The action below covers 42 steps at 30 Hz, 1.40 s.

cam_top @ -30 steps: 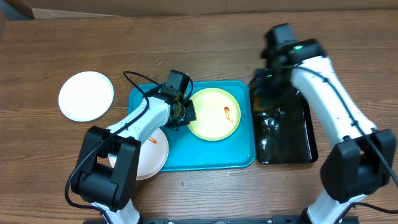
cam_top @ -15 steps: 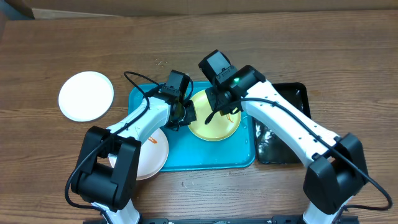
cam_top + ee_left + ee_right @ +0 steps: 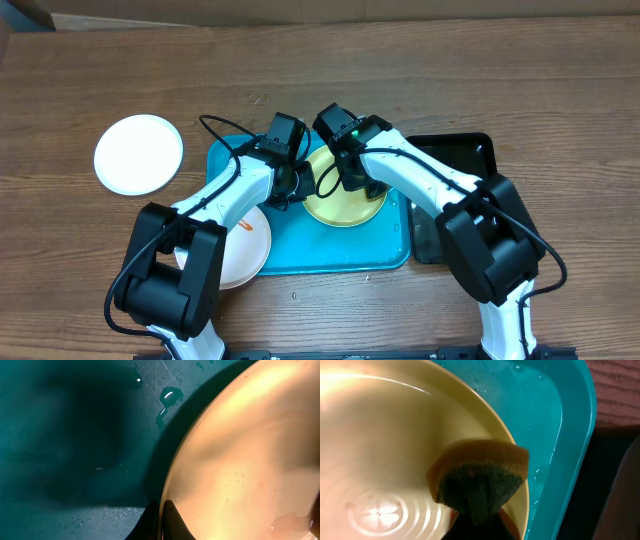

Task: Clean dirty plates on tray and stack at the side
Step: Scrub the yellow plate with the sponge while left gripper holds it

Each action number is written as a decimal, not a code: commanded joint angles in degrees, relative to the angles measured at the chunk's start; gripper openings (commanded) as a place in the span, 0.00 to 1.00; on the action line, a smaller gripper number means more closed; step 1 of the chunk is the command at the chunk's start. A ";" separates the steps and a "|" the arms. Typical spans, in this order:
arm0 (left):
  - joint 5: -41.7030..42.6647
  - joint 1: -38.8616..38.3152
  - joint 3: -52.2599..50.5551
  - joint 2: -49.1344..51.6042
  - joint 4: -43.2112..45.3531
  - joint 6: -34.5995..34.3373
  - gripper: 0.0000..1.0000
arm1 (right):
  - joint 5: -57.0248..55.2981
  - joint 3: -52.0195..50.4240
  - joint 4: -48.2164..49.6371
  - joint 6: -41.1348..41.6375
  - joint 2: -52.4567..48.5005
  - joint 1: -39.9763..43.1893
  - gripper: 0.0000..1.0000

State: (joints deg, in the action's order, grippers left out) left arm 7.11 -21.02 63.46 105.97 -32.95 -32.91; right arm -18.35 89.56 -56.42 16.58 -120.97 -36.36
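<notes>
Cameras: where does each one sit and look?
Overhead: above the brown wooden table, looking down at the turquoise plastic tray and pale yellow round plate; the left arm and right arm show.
Left wrist: on the left arm, close over the plate's rim and wet tray; two dark jaw tips show.
Right wrist: on the right arm, facing down at the plate and a yellow-and-green sponge in its jaws.
Shared: all see the plate.

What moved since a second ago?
The right gripper swung left from over the black tray to the pale yellow plate, where its sponge now presses. The left gripper stayed clamped on that plate's rim; the turquoise tray and far-left white plate did not move.
</notes>
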 commanded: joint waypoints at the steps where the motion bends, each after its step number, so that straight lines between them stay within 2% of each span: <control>1: -0.02 -0.39 -0.11 -0.22 -0.46 -0.07 0.05 | -2.47 -0.04 0.24 2.49 -0.11 0.52 0.04; 6: -0.02 -0.39 -0.11 -0.22 -0.48 -0.07 0.05 | 0.17 -0.17 -0.22 2.84 -0.15 0.90 0.04; 9: -0.02 -0.39 -0.11 -0.22 -0.66 0.11 0.05 | 3.93 -0.66 -0.11 2.82 -0.46 2.19 0.10; 12: -0.04 -0.39 -0.11 -0.22 -0.63 0.13 0.04 | 7.56 -2.23 1.55 2.80 -0.59 4.46 0.11; 19: -0.02 -0.39 -0.11 -0.22 -0.57 0.11 0.04 | 25.64 -4.81 3.58 -1.86 -0.59 9.53 0.13; 24: -0.02 -0.39 -0.11 -0.22 0.17 0.09 0.04 | 27.47 -4.81 2.99 -1.81 -0.59 9.14 0.09; 32: -0.02 -0.39 -0.11 -0.22 0.17 0.11 0.04 | 34.12 -4.79 2.60 -2.03 -0.59 6.47 0.09; 38: -0.02 -0.39 -0.11 -0.22 0.15 0.11 0.05 | 54.80 -4.61 8.44 -2.05 -0.57 8.20 0.06; 42: -0.02 -0.39 -0.11 -0.22 -0.11 0.13 0.05 | 63.65 -1.11 9.75 -2.05 -0.26 12.04 0.04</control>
State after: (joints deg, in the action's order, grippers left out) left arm 7.07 -21.02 63.46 105.97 -32.97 -32.91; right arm 32.42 85.14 -46.33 14.92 -121.16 -27.73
